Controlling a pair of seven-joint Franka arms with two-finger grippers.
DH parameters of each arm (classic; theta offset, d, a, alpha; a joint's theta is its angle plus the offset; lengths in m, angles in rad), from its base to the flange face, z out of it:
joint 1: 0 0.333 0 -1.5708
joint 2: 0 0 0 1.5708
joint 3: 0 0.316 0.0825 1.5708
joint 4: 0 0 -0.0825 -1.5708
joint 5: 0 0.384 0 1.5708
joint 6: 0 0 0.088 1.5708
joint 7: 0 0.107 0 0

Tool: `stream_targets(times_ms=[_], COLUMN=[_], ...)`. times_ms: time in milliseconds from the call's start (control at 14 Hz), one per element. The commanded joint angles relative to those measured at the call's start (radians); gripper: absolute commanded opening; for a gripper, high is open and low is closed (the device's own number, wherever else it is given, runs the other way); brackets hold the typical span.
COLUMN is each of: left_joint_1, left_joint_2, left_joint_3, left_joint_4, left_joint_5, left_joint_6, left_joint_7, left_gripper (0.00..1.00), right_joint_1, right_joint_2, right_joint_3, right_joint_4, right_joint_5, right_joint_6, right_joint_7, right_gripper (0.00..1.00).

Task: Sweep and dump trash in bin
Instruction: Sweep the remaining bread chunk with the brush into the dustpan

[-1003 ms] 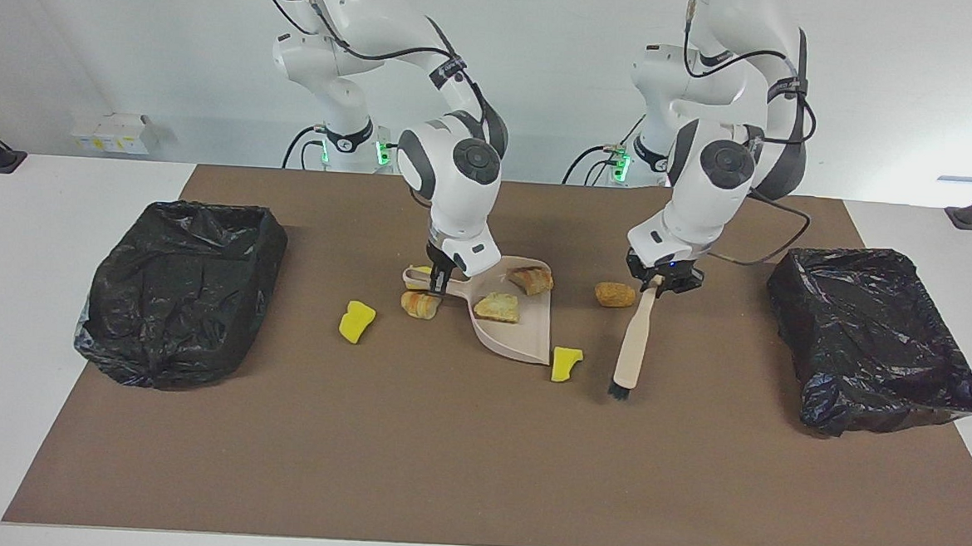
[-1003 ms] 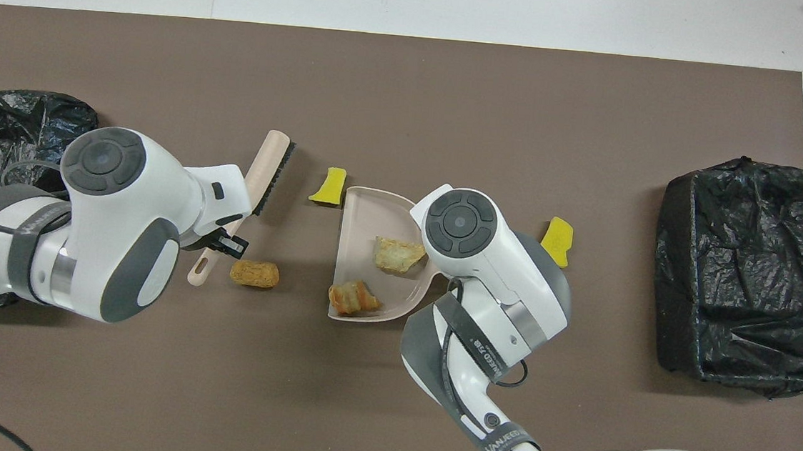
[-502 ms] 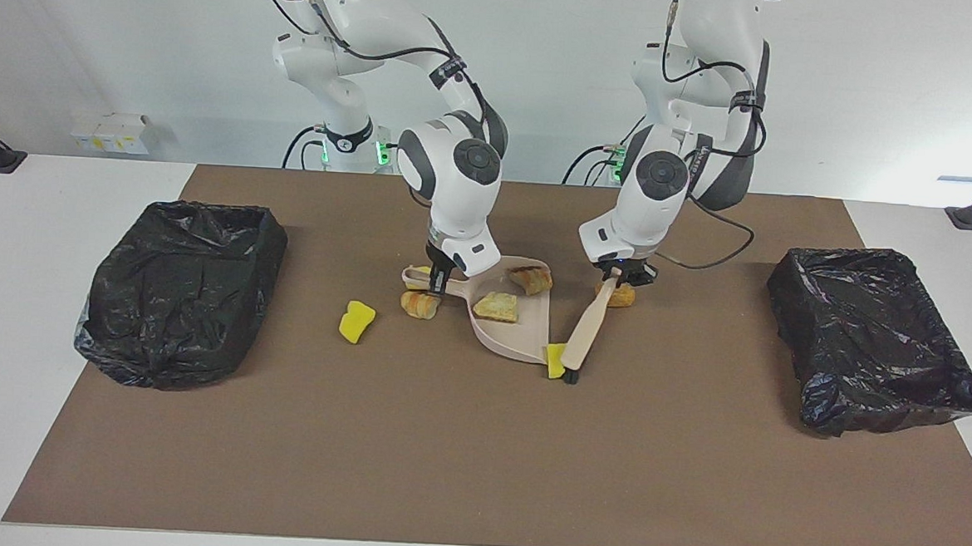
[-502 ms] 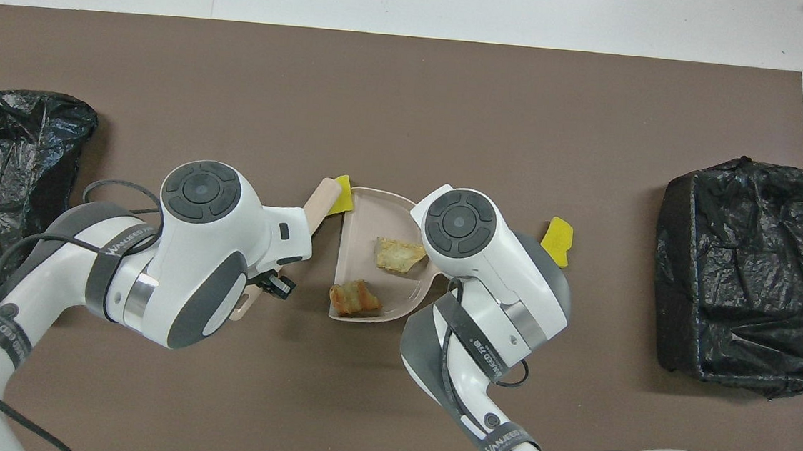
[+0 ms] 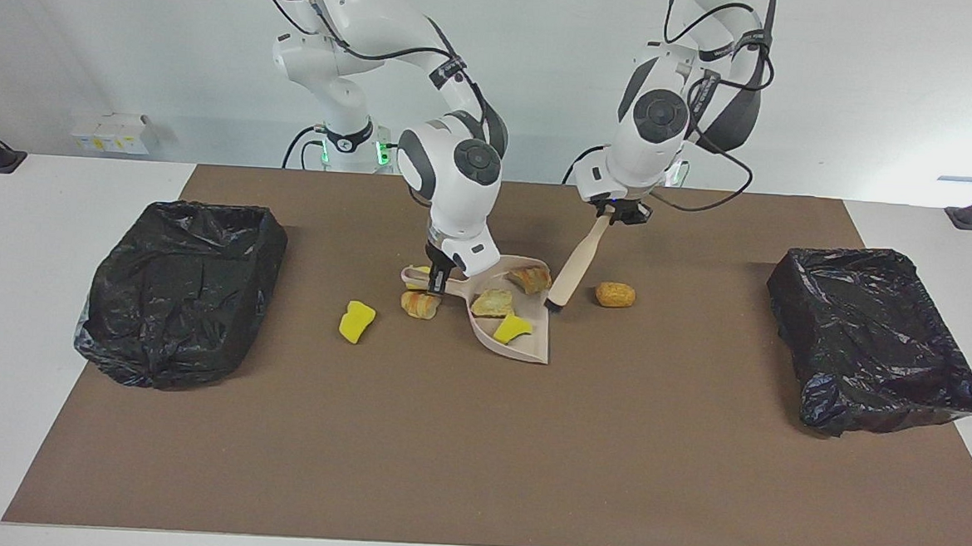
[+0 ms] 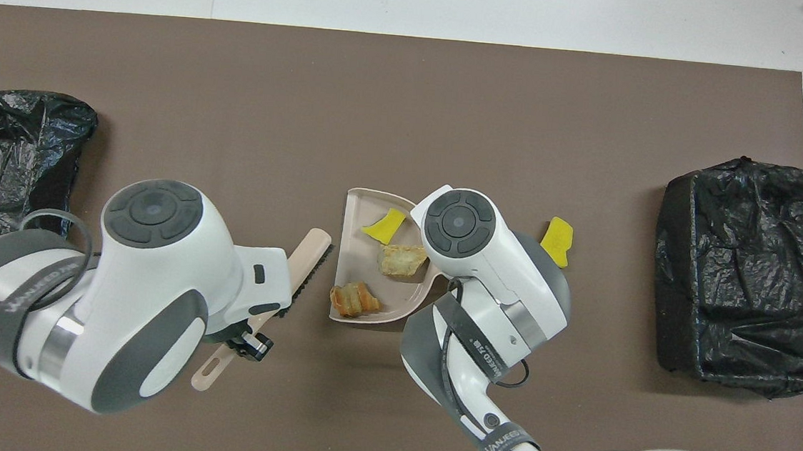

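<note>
1. Facing view: the left gripper (image 5: 613,214), clamped on the brush (image 5: 574,265) handle, held it raised and slanted, bristles low beside the dustpan (image 5: 524,342). The right gripper (image 5: 439,283) pinched the dustpan handle. The trash (image 5: 513,328) lay mid-mat: three pieces in the pan, others around it.
2. Overhead view: the brush (image 6: 302,264) ran diagonally; black bins (image 6: 749,274) flanked the mat's ends.

In the overhead view the left arm (image 6: 145,291) covers the bread lump (image 5: 615,294) at the dustpan's nine o'clock. The right arm (image 6: 485,261) hides the dustpan's handle (image 5: 419,276), the right gripper (image 5: 439,285) and two trash pieces (image 5: 419,304) there. One black bin (image 6: 13,152) is cut by the frame edge at nine o'clock.
</note>
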Motion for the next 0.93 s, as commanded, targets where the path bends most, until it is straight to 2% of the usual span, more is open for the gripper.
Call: stream_targets(times_ms=[0, 143, 287, 430, 502, 645, 860], left_joint_1=[0.068, 0.112, 0.158, 0.184, 0.183, 0.137, -0.004], left_joint_2=[-0.061, -0.080, -0.140, -0.244, -0.254, -0.220, -0.161], left_joint_3=[0.002, 0.002, 0.002, 0.000, 0.000, -0.006, -0.006], left_joint_4=[-0.034, -0.069, -0.170, -0.334, -0.367, -0.381, -0.415], left_joint_5=[-0.013, -0.013, -0.013, -0.013, -0.013, -0.021, -0.059], left_joint_6=[-0.077, -0.073, -0.021, 0.135, 0.184, 0.244, 0.387], left_joint_7=[-0.197, -0.364, -0.473, -0.570, -0.617, -0.656, -0.667], left_gripper=[0.00, 0.00, 0.00, 0.00, 0.00, 0.00, 0.00], right_joint_1=[-0.003, 0.002, 0.005, 0.005, 0.005, 0.005, 0.005], right_joint_2=[0.001, 0.000, -0.003, -0.005, -0.005, -0.005, -0.005], right_joint_3=[0.004, 0.004, 0.006, 0.006, 0.006, 0.006, 0.006], right_joint_4=[0.000, 0.001, 0.004, 0.001, 0.001, 0.001, 0.001], right_joint_5=[-0.032, -0.033, -0.042, -0.044, -0.044, -0.045, -0.045], right_joint_6=[-0.014, -0.025, -0.048, -0.049, -0.048, -0.048, -0.043], right_joint_7=[0.029, 0.006, 0.001, 0.001, 0.001, 0.001, 0.001], right_gripper=[0.00, 0.00, 0.00, 0.00, 0.00, 0.00, 0.00])
